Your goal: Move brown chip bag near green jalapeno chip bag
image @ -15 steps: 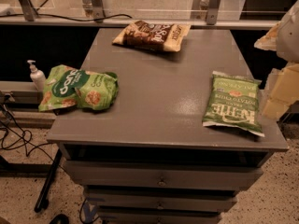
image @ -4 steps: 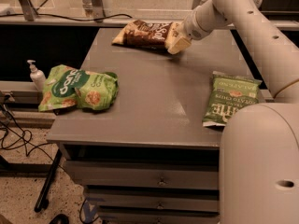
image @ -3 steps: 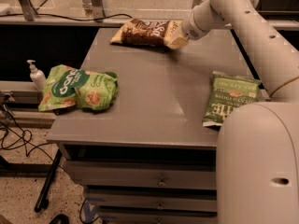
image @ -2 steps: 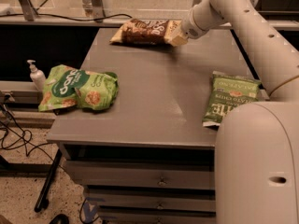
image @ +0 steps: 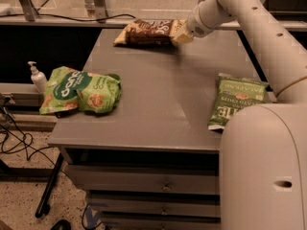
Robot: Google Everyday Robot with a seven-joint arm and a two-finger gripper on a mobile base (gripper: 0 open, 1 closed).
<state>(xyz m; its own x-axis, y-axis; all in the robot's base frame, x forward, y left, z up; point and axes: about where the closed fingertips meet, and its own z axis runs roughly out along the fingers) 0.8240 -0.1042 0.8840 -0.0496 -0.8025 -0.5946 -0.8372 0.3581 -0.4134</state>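
Observation:
The brown chip bag [image: 146, 31] lies at the far edge of the grey table [image: 163, 75], dark brown with white lettering and cream ends. My gripper [image: 181, 34] is at the bag's right end, shut on that end, which hides it. The green jalapeno chip bag [image: 237, 102] lies flat at the table's right edge, well apart from the brown bag, nearer the front.
A puffy light-green snack bag [image: 79, 90] lies at the table's left edge. A pump bottle [image: 37, 78] stands on a ledge left of the table. My white arm and body [image: 264, 166] fill the right side. Drawers are below the tabletop.
The gripper came in from the right to the brown bag's right end. Over the last second it rose slightly and the bag's right end barely moved.

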